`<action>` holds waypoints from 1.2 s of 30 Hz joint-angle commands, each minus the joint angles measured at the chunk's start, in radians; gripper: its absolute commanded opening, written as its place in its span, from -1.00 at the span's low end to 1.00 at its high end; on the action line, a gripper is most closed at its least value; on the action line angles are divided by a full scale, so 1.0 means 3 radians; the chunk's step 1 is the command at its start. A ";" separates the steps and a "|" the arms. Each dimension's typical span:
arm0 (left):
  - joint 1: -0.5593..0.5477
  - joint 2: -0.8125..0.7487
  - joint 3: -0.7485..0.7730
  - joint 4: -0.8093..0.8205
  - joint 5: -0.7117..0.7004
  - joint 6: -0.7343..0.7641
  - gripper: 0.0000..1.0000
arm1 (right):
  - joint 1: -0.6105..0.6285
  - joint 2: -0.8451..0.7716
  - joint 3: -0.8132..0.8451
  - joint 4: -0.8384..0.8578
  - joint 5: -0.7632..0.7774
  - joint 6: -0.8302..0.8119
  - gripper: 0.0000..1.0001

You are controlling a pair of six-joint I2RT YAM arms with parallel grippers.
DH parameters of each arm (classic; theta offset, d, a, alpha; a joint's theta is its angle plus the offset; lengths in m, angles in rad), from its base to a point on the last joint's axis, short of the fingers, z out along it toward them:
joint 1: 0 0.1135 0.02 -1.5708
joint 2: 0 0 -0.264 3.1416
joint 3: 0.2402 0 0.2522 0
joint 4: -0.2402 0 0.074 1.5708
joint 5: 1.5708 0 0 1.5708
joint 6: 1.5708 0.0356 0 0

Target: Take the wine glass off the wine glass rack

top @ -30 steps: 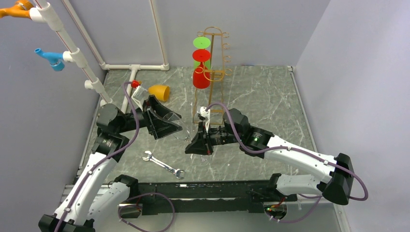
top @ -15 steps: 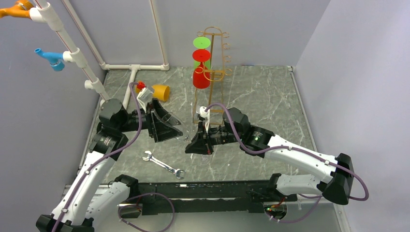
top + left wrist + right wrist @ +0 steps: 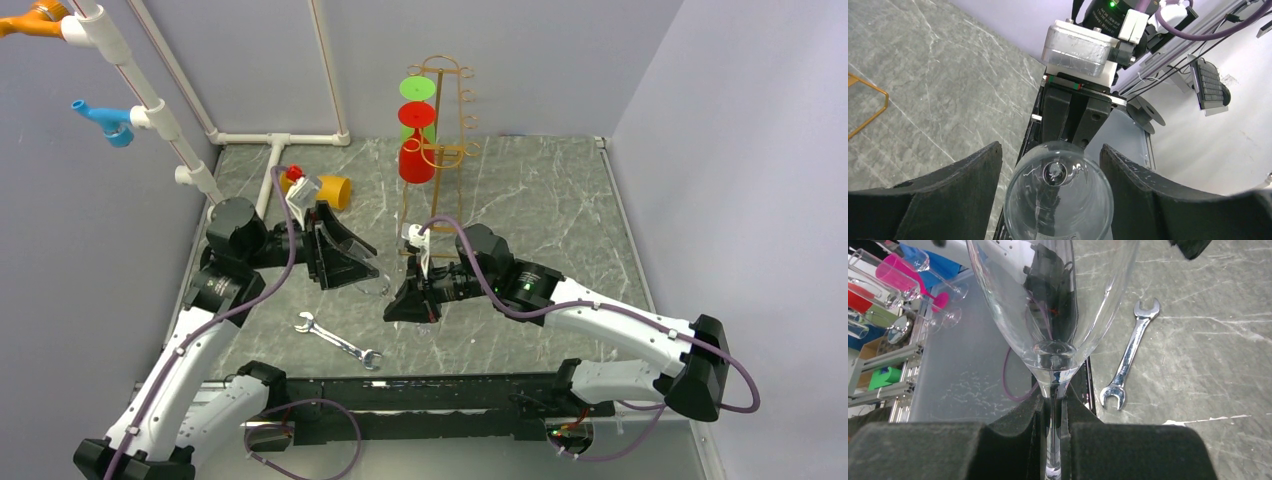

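A clear wine glass (image 3: 381, 281) is held level above the table between my two grippers. My right gripper (image 3: 408, 303) is shut on its stem (image 3: 1052, 440), with the bowl (image 3: 1053, 290) pointing away from it. My left gripper (image 3: 350, 262) is open, its jaws standing either side of the bowl (image 3: 1058, 202) with gaps on both sides. The gold wire rack (image 3: 452, 112) stands behind at the back middle. A red glass (image 3: 416, 158) and a green glass (image 3: 418, 90) hang on it.
A steel wrench (image 3: 338, 340) lies on the marble table in front of the grippers and also shows in the right wrist view (image 3: 1130, 357). An orange cup (image 3: 331, 190) lies at the back left. A white pipe frame (image 3: 150, 100) with blue and orange fittings stands on the left.
My left gripper has barely moved, its open jaws still round the glass bowl. My right gripper has stayed in place with the glass.
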 commanded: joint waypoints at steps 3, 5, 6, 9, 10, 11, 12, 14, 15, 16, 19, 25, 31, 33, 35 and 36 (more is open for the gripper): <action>-0.0034 0.0036 0.0231 -0.0133 0.0108 0.0216 0.32 | 0.0031 -0.0006 0.0223 0.0155 -0.0101 -0.0110 -1.00; -0.0046 0.0034 0.0243 -0.0208 0.0110 0.0256 0.29 | 0.0035 -0.0001 0.0229 0.0164 -0.0091 -0.0106 -1.00; -0.0048 0.0032 0.0252 -0.0257 0.0106 0.0290 0.34 | 0.0038 -0.0003 0.0233 0.0172 -0.0082 -0.0105 -1.00; -0.0046 0.0017 0.0310 -0.0508 0.0021 0.0455 0.64 | 0.0038 -0.0034 0.0227 0.0179 -0.0039 -0.0114 -1.00; -0.0048 0.0010 0.0328 -0.0582 -0.0008 0.0507 0.71 | 0.0039 -0.0045 0.0222 0.0175 -0.0023 -0.0115 -1.00; -0.0049 0.0010 0.0338 -0.0629 -0.0020 0.0541 0.77 | 0.0034 -0.0060 0.0223 0.0174 -0.0004 -0.0120 -1.00; -0.0049 0.0004 0.0343 -0.0662 -0.0025 0.0563 0.81 | 0.0037 -0.0072 0.0218 0.0173 0.0009 -0.0120 -1.00; -0.0049 0.0004 0.0340 -0.0688 -0.0028 0.0579 0.87 | 0.0039 -0.0087 0.0226 0.0165 0.0027 -0.0125 -1.00; -0.0049 0.0008 0.0337 -0.0679 -0.0023 0.0577 0.86 | 0.0039 -0.0090 0.0230 0.0163 0.0025 -0.0126 -1.00; -0.0049 0.0011 0.0329 -0.0659 -0.0014 0.0565 0.80 | 0.0039 -0.0087 0.0237 0.0157 0.0024 -0.0126 -1.00; -0.0053 0.0033 0.0299 -0.0562 0.0077 0.0514 0.57 | 0.0039 -0.0075 0.0234 0.0171 0.0022 -0.0114 -1.00; -0.0084 0.0030 0.0177 -0.0302 0.0120 0.0362 0.36 | 0.0038 -0.0026 0.0278 0.0231 -0.0003 -0.0089 -1.00; -0.0100 0.0027 0.0225 -0.0305 0.0080 0.0371 -0.28 | 0.0040 -0.0010 0.0285 0.0196 0.0065 -0.0093 -1.00; -0.0100 0.0045 0.0289 -0.0404 0.0044 0.0433 -0.65 | 0.0041 -0.0036 0.0282 0.0176 0.0151 -0.0090 -0.96; -0.0100 0.0050 0.0331 -0.0499 -0.0058 0.0502 -1.00 | 0.0039 -0.0060 0.0275 0.0160 0.0237 -0.0086 -0.70; -0.0100 0.0050 0.0344 -0.0557 -0.0145 0.0541 -1.00 | 0.0037 -0.0071 0.0267 0.0155 0.0273 -0.0085 -0.42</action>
